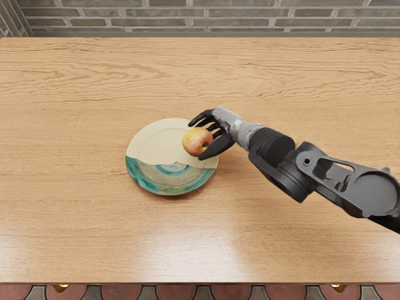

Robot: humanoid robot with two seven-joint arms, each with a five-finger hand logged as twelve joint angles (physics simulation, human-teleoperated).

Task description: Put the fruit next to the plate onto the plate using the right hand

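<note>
Apple (196, 140): over right part of plate (156, 172), contact w/ plate unclear.
Right hand (217, 131): gripping apple, arm in from right.
Plate: flat on table (75, 94), approx. mid.

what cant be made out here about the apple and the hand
Head view: whether the apple touches the plate or hangs above it; one slanted angle only.
Head view: the apple's side facing the palm and the plate rim there, covered by the fingers of the right hand.
Out of frame: left hand.
</note>
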